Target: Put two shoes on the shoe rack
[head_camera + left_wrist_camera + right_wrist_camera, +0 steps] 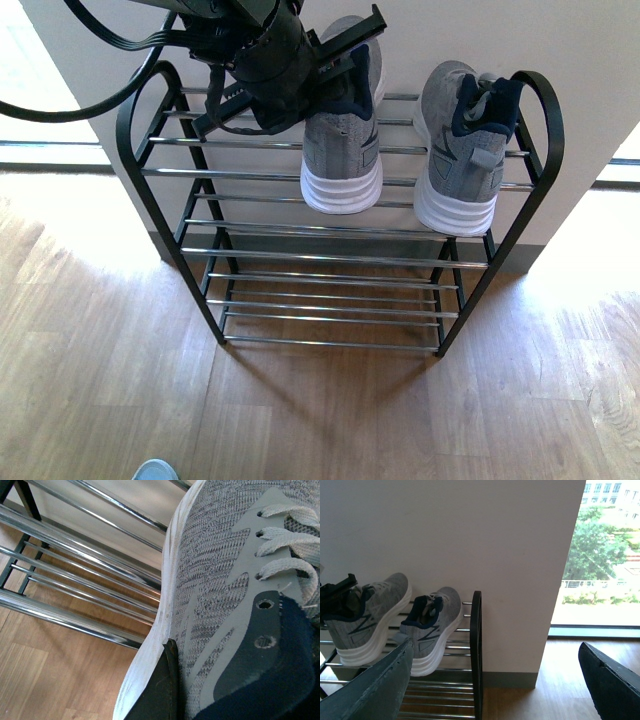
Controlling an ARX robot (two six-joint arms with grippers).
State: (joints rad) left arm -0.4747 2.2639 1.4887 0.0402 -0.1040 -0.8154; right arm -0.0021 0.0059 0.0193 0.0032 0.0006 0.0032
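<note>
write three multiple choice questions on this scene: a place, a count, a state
1. On which tier of the shoe rack do the grey sneakers stand? A top B middle C bottom
2. How many sneakers are on the rack? A one B two C four
3. How is the right pincer? A open and empty B shut on a sneaker C shut on a rod
Answers: 1 A, they rest on its uppermost level. 2 B, the front view shows a pair. 3 A, its fingers are wide apart with nothing held between.
</note>
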